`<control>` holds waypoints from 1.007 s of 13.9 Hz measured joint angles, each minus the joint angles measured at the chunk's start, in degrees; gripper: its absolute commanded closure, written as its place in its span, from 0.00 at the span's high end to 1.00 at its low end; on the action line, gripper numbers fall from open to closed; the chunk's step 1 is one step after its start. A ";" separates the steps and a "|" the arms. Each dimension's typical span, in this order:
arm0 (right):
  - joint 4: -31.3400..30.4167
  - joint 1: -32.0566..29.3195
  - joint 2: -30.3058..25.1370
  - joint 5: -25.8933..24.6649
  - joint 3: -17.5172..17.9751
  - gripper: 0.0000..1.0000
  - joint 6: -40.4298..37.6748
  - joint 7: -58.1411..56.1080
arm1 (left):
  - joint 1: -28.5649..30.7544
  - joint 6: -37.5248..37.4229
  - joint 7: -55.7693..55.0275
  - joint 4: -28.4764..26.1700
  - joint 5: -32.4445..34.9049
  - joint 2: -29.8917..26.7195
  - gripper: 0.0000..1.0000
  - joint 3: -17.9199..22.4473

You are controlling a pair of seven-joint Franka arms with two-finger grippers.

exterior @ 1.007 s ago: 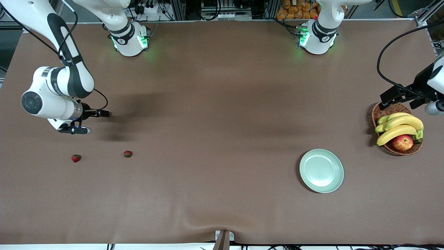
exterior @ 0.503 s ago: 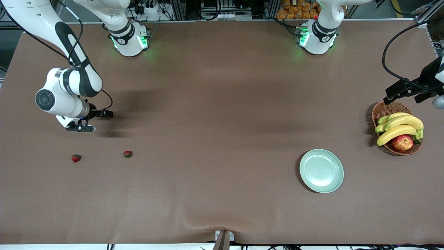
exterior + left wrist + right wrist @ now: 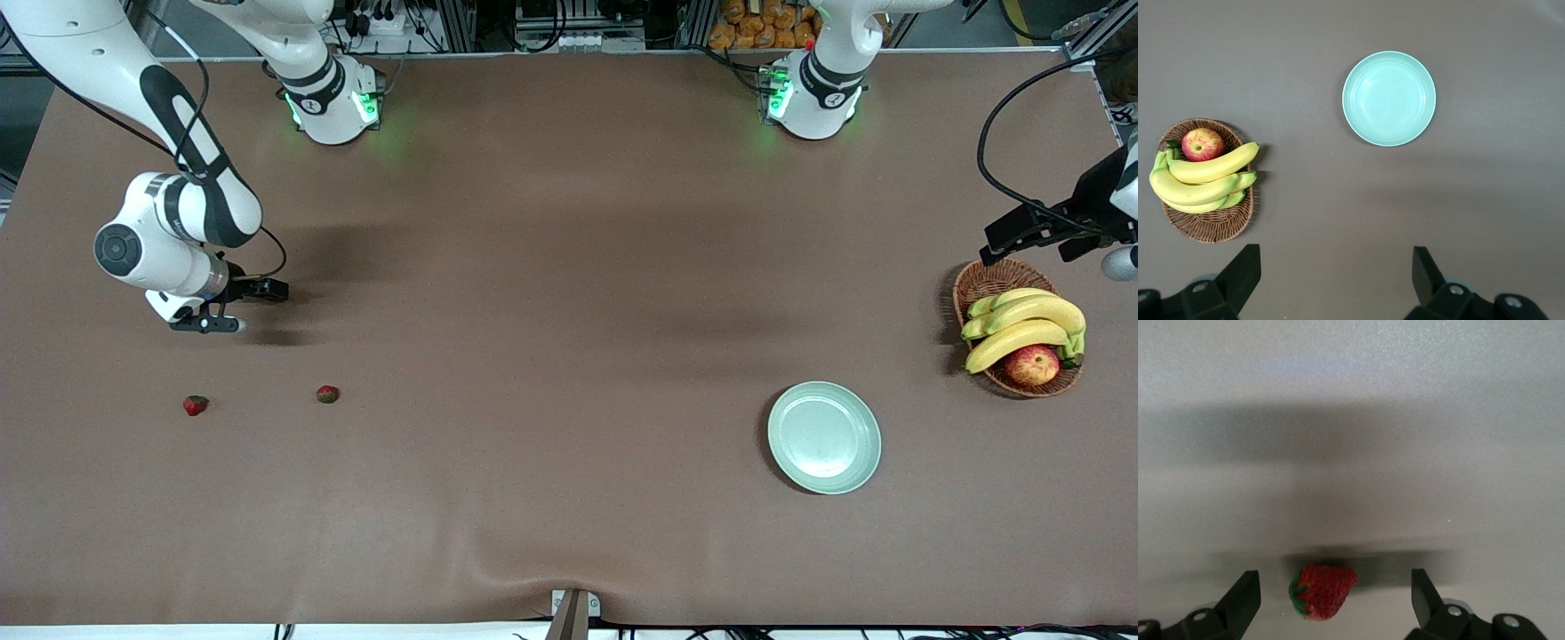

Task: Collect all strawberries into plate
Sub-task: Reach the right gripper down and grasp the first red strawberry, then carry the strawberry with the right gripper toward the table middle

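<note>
- Red strawberries [image 3: 195, 405] [image 3: 327, 394] lie at the right arm's end; plate [image 3: 824, 436] empty, well apart.
- Right gripper [image 3: 210, 311] hovers wide open above one of the strawberries: approach step; next, descend and close.
- Left gripper [image 3: 1067, 236] waits wide open high over bare table beside the basket [image 3: 982, 286].

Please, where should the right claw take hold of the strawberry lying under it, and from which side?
Probably across the red body of the strawberry, at its widest part, coming straight down from above. It lies on its side on the table, with the green cap toward one finger of the open right claw, so turning the wrist first may place the fingers on its sides.
</note>
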 measured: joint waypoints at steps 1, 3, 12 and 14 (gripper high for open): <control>-0.04 0.00 0.01 0.00 0.04 1.00 0.01 -0.01 | 0.00 0.00 0.00 0.00 0.00 0.09 1.00 0.00; -0.04 0.00 0.01 -0.01 0.10 0.58 0.04 -0.05 | 0.00 0.00 0.00 0.00 0.00 0.15 1.00 0.00; -0.26 0.00 -0.09 -0.05 0.19 0.10 -0.12 -0.27 | -0.08 -0.01 0.00 0.00 0.00 0.15 1.00 -0.34; -0.24 0.04 -0.16 -0.08 0.45 0.10 0.02 -0.58 | -0.18 -0.01 0.00 0.00 0.00 0.15 1.00 -0.41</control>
